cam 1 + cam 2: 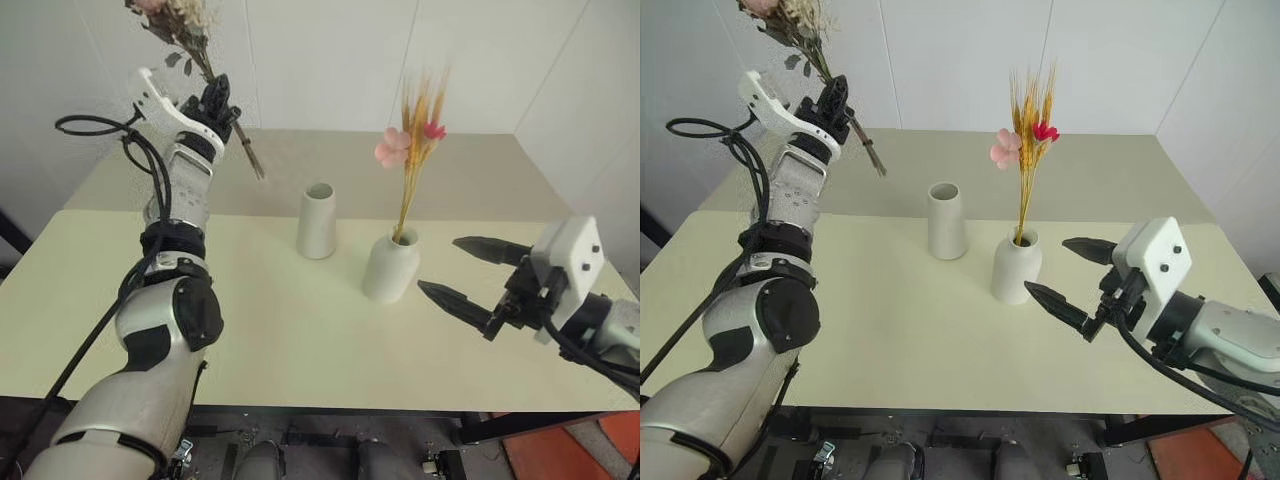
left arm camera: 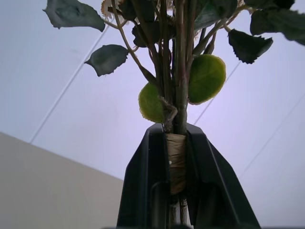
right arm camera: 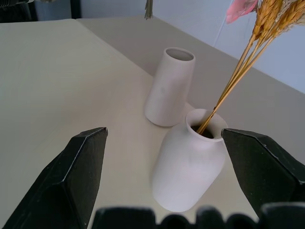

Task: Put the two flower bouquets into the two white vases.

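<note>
Left wrist view shows the left pincer [image 2: 177, 167] clamped on the bushy bouquet's [image 1: 180, 25] bound stems, raised upper left to clear the empty tall vase [image 1: 318, 221]. Yellow stalks [image 1: 415, 150] already stand in the round vase [image 1: 391, 266]; right pincer [image 1: 470, 275] gapes beside it.

Bright, even, diffuse light; only soft faint shadows on the worktop [image 1: 300, 330]. No glare. Head views sharp, with mild bending at edges. Wrist-view fingers [image 3: 71, 181] slightly soft.
</note>
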You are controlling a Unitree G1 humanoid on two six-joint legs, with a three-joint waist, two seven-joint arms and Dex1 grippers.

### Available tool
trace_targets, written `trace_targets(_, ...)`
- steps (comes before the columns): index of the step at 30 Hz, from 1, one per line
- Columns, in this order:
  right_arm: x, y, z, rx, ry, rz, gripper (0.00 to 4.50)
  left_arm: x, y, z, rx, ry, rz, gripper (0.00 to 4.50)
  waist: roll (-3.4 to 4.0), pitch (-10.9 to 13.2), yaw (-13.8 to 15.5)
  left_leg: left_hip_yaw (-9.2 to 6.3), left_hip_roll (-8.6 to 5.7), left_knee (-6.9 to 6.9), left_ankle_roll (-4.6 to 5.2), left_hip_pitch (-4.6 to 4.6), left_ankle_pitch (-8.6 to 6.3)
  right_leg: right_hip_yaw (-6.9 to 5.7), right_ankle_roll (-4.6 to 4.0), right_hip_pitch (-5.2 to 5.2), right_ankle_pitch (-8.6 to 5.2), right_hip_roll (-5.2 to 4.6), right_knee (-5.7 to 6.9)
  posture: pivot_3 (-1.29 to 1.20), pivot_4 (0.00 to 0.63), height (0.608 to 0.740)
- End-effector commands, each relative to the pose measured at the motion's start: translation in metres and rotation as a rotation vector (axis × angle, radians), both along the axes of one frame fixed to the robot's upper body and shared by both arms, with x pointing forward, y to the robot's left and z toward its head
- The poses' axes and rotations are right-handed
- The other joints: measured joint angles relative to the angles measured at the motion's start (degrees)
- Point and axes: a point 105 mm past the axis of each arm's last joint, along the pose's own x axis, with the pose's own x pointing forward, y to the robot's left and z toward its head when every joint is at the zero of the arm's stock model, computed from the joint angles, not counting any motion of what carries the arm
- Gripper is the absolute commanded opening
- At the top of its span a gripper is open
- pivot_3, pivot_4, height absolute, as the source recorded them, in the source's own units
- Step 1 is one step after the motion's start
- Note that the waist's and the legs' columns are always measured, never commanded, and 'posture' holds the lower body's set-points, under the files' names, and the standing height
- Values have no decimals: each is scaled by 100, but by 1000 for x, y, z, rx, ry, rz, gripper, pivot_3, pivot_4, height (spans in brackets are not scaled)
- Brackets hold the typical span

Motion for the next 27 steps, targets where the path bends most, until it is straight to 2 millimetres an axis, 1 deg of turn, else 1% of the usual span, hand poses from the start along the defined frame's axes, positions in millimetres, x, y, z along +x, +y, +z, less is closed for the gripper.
trace_targets(1,-7,6,7,12,-85,-12,4500,-11,-13,33,-103,-145,-95,145,0,0,-3,-1,0,0,0,-2,0,-1,0,-1,0,0,-2,0,150,740)
trace_targets(7,-14,9,2,46,-109,-56,4500,-11,-38,36,-123,-170,-178,145,0,0,-23,-2,-1,0,0,0,0,-1,0,0,0,1,-1,0,150,740)
trace_targets(9,-16,8,2,48,-116,-71,4500,-11,-49,34,-87,-169,-196,145,0,0,-24,-2,-1,0,0,2,0,-1,0,1,0,1,0,0,150,740)
trace_targets(12,-18,7,3,48,-130,-87,4500,-12,-62,29,19,-186,-187,145,0,0,-24,-2,-1,0,0,5,0,0,0,3,0,1,1,0,150,740)
trace_targets(17,-20,6,6,51,-153,-103,4500,-12,-70,15,137,-190,-182,145,0,0,-33,-1,-1,0,0,5,0,1,0,2,0,3,0,0,150,740)
trace_targets(21,-22,7,6,60,-160,-108,4500,-8,-71,2,160,-157,-179,145,0,0,-25,-2,-1,0,0,6,0,1,0,4,0,3,0,0,150,740)
trace_targets(24,-22,6,5,63,-164,-113,4500,-7,-79,-12,214,-139,-187,145,0,0,-24,-2,-1,0,0,6,0,1,0,3,0,3,1,0,150,740)
trace_targets(27,-23,6,6,65,-170,-115,4500,-7,-83,-18,233,-131,-200,145,0,0,-19,-2,-1,0,0,5,0,1,0,3,0,3,1,0,150,740)
